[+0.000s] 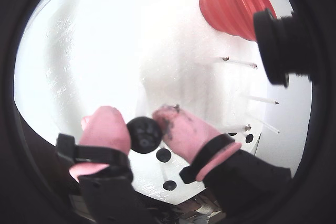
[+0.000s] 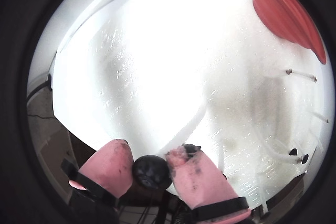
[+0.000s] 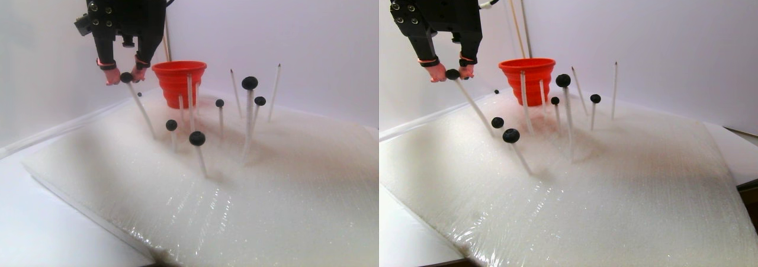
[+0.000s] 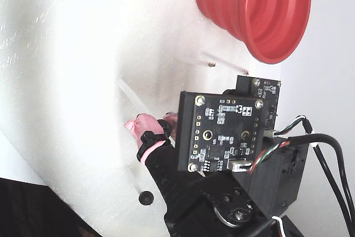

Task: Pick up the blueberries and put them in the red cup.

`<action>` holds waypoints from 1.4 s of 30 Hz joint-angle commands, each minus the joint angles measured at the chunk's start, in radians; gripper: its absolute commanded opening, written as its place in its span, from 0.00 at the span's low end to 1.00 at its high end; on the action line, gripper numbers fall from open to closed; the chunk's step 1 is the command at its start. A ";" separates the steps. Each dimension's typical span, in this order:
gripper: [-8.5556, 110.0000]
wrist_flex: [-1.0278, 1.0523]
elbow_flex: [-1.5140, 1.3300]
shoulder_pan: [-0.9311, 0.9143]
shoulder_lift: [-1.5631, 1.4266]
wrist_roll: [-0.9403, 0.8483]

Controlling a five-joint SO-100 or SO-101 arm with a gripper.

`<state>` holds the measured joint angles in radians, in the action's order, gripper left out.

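The pink-tipped pincer [image 1: 143, 129] is clamped on one round blue-black berry [image 1: 144, 135], seemingly still atop its thin white stick [image 3: 141, 110]; the ribbed red-orange cup [image 3: 179, 82] stands nearby on white foam [image 3: 284, 184].
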<state>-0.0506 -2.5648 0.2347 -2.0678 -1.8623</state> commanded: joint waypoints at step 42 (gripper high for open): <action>0.17 0.147 0.058 -0.002 -0.242 0.037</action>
<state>0.0951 -2.5648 0.2424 -2.2289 -1.8239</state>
